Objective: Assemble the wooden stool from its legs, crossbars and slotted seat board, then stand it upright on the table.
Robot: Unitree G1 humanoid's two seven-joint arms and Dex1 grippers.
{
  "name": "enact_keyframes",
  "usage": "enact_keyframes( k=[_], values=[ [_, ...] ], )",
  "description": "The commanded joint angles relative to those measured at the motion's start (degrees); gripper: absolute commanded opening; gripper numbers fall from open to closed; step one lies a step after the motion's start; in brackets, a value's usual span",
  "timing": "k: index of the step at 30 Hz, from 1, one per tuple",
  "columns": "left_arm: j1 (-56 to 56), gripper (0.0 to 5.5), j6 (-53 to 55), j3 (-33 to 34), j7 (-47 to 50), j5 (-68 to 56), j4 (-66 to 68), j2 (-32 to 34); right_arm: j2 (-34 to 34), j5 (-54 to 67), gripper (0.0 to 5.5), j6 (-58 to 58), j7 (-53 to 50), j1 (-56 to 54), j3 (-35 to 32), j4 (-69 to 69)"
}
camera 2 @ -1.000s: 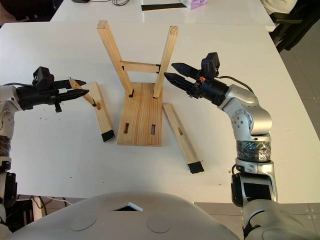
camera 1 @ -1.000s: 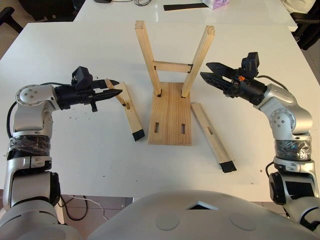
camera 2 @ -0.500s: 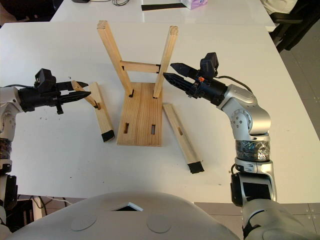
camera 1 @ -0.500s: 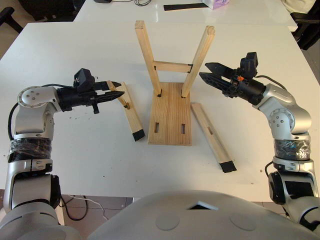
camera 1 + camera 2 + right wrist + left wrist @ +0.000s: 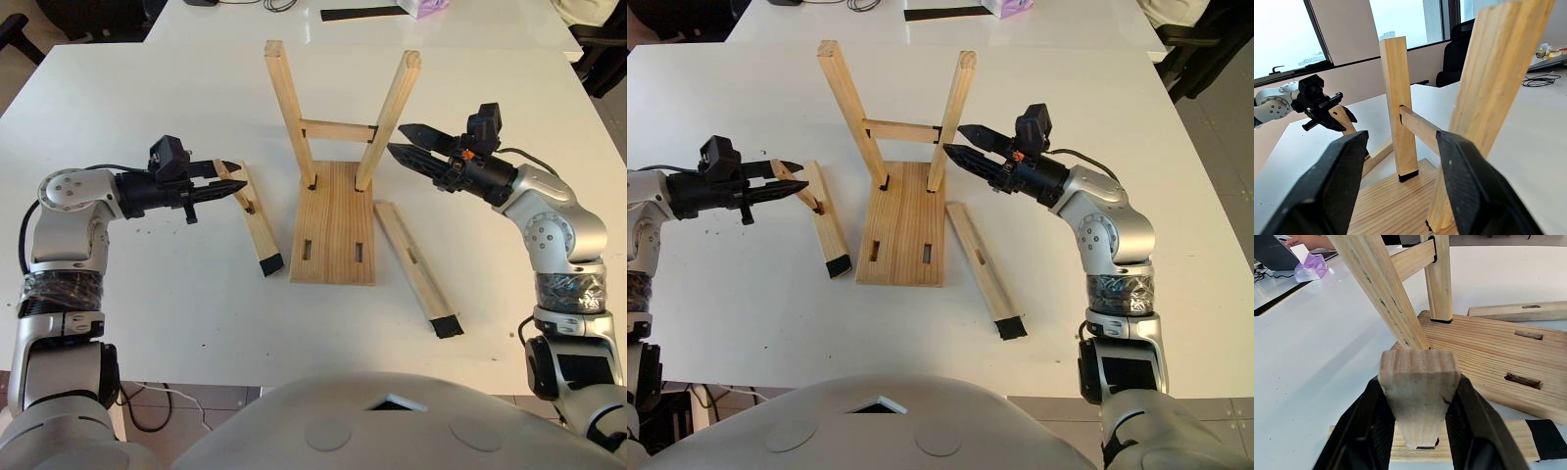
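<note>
The slotted seat board (image 5: 333,230) lies flat mid-table. Two legs (image 5: 290,113) (image 5: 388,119) stand in its far slots, joined by a crossbar (image 5: 337,130). A loose leg (image 5: 259,225) lies left of the board; a short crossbar (image 5: 233,186) leans up from its slot. My left gripper (image 5: 225,177) is shut on that crossbar's upper end (image 5: 1419,377). A second loose leg (image 5: 415,266) lies right of the board. My right gripper (image 5: 399,139) stands open just right of the right standing leg (image 5: 1488,93), apart from it.
Both loose legs have black caps at their near ends. The near two slots (image 5: 332,251) of the board are unfilled. A second table behind carries a purple pack (image 5: 427,8) and a black strip (image 5: 361,13). A dark chair (image 5: 603,51) stands at the far right.
My left gripper has crept right toward the board with the crossbar in it. My right gripper has edged left, closer to the right standing leg.
</note>
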Motion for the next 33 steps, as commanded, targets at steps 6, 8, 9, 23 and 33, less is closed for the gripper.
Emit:
enact_keyframes(
  k=[6, 8, 9, 23, 33],
  values=[
    [0.4, 1.30, 0.8, -1.6, -0.4, 0.6, -1.0, -1.1, 0.6, 0.6, 2.57, 0.6, -0.6, 0.7, 0.4, -1.2],
    [0.7, 1.30, 0.7, -1.6, -0.4, 0.8, -0.6, -1.0, 0.7, 0.6, 2.57, 0.7, -0.7, 0.7, 0.3, -1.3],
    [0.7, 1.30, 0.8, -1.6, -0.4, 0.8, -0.2, -0.9, 0.7, 0.7, 2.57, 0.7, -0.7, 0.8, 0.3, -1.3],
    [5.8, 1.30, -1.1, -7.1, -2.6, 4.8, 0.5, 0.2, 3.0, 1.1, 2.57, 0.7, -3.9, 4.3, 0.0, -4.3],
    [6.8, 1.30, -1.1, -12.8, -4.3, 6.1, -1.0, 2.0, 4.5, 1.6, 2.57, 0.9, -6.2, 5.9, -0.2, -6.0]
  ],
)
